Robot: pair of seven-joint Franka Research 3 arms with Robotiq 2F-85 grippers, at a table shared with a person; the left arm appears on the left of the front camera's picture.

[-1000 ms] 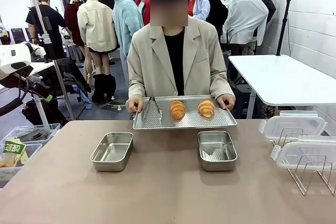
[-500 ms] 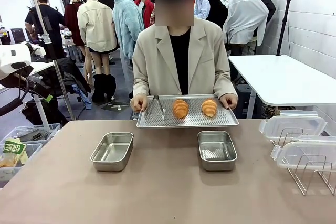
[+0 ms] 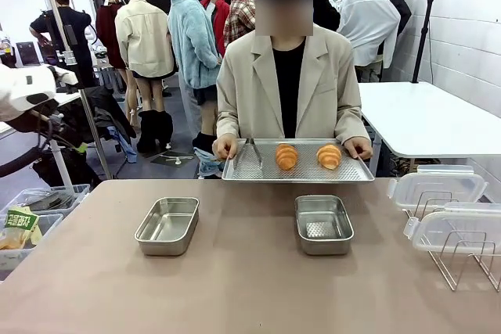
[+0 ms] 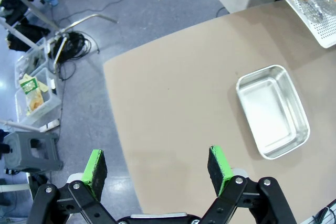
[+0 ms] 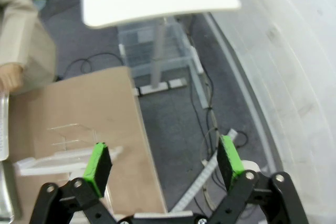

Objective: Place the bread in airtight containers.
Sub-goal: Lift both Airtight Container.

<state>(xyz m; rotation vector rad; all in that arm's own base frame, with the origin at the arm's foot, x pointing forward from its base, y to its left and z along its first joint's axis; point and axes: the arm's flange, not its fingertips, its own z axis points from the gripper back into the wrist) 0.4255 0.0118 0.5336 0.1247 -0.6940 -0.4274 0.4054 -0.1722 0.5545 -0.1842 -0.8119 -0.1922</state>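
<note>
Two golden bread rolls (image 3: 286,156) (image 3: 329,156) lie on a perforated metal tray (image 3: 352,173) that a person holds with both hands at the far table edge. Metal tongs (image 3: 254,154) rest on the tray's left part. Two open steel containers sit on the brown table, one at the left (image 3: 167,225) and one at the right (image 3: 323,224). My left gripper (image 4: 156,165) hangs open high above the table's left edge, with the left container (image 4: 272,111) ahead of it and a tray corner (image 4: 315,11) beyond. My right gripper (image 5: 163,160) is open, off the table's right edge above the floor.
Two translucent lids (image 3: 435,187) (image 3: 458,228) lean in a wire rack (image 3: 462,263) at the right side of the table. A white table (image 3: 427,119) stands beyond it. Plastic bins (image 3: 27,224) sit on the floor at the left.
The person has stepped to the right and carried the tray with the two rolls the same way, slightly higher. Both grippers stay open.
</note>
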